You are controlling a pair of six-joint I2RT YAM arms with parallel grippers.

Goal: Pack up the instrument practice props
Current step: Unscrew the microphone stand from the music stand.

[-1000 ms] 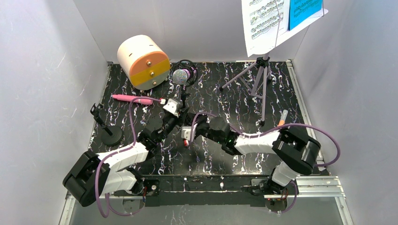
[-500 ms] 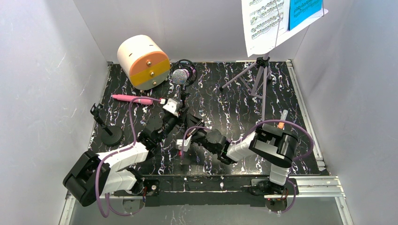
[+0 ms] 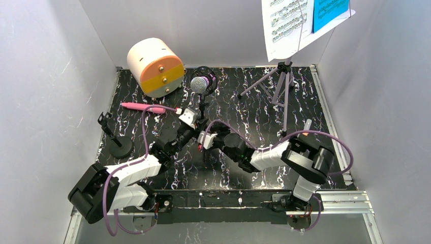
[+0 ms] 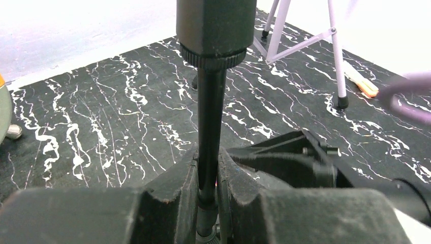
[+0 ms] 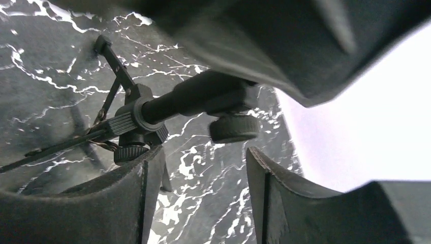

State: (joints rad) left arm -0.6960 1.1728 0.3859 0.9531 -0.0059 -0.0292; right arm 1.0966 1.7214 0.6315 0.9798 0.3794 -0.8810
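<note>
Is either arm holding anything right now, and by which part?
The left gripper is shut on the thin black microphone tripod, high on its upright pole. The right gripper, open by the leg hub, holds nothing.

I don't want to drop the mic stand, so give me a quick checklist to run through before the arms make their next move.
1. Left pincer shut on the black stand pole: ok.
2. Right pincer open: ok, jaws apart beneath the tripod hub.
3. Right pincer touching the hub or its knob: cannot tell.
4. Purple microphone seated atop the stand: ok, going by the top view.
5. Tripod legs folded: cannot tell.
6. Lilac music rack apart from both arms: ok.
</note>
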